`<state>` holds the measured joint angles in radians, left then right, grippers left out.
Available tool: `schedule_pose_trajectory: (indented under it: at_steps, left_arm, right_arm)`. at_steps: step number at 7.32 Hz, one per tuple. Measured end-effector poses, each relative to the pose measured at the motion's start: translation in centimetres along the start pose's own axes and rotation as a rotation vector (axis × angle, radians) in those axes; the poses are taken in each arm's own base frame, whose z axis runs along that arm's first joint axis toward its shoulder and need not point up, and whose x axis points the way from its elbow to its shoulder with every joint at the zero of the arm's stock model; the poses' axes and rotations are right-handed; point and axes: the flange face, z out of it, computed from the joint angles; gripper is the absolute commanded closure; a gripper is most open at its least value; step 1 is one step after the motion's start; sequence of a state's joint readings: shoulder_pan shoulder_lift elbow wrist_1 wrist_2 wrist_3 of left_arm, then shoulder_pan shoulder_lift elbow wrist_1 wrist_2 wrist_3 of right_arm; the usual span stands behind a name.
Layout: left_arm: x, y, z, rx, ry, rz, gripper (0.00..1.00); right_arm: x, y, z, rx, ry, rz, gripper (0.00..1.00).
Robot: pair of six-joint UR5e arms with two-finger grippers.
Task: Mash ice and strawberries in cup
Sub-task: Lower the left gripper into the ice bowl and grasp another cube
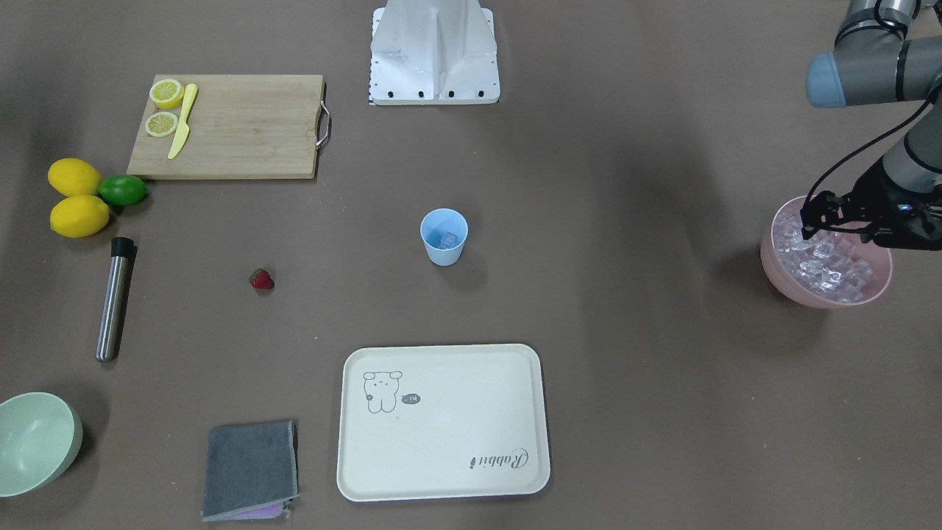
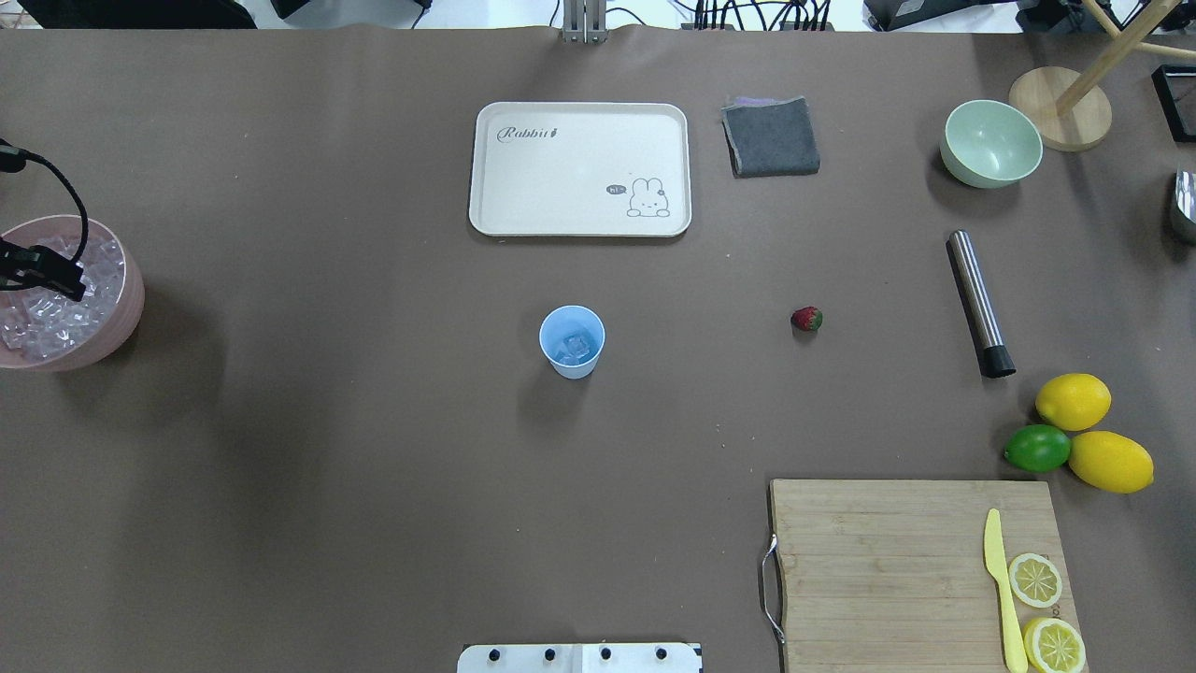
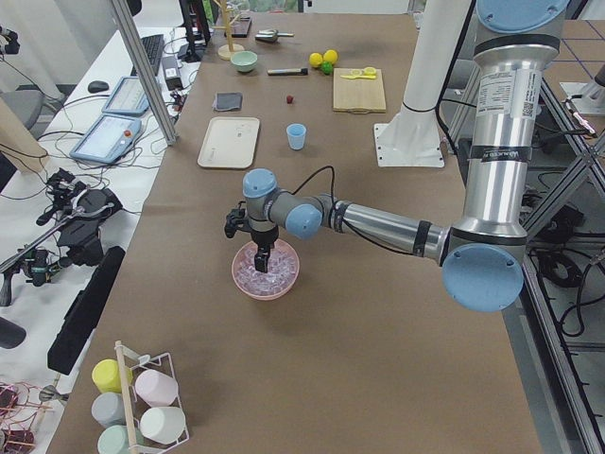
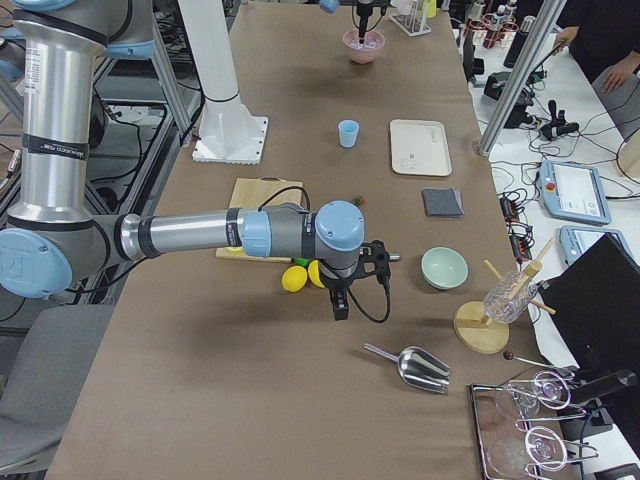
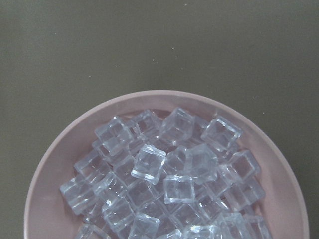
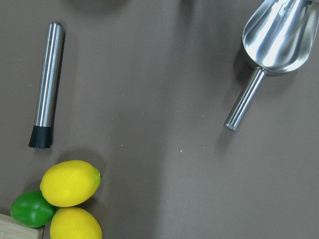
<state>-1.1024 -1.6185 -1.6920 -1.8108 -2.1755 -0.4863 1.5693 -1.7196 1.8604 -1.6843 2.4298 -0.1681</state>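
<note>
Ice (image 5: 148, 164) piled just beneath the left claw (image 3: 263, 261), jaws' state untellable; cubes likely slick, hard, so pinch across flat faces.

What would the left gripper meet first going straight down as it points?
Most likely the ice heaped in the pink bowl: the left gripper points down over it, and its wrist camera looks straight onto the cubes. How close is unclear.

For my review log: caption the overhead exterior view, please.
Left claw at the pink bowl of ice; blue cup mid-table holds some cubes; strawberry lies apart.
</note>
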Motion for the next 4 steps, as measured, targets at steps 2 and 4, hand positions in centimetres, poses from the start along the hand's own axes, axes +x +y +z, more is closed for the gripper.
schedule_pose_trajectory:
  at_steps: [2,4]
  left_arm:
    - [0.2,0.1,0.8,-0.011,-0.003,-0.004,0.08]
    - [0.6,0.3,1.5,-0.021,-0.013,0.004,0.11]
  right_arm:
    - [0.1,0.0,0.1,-0.001,0.000,0.001,0.00]
    - [0.1,0.0,0.1,-0.002,0.000,0.002,0.00]
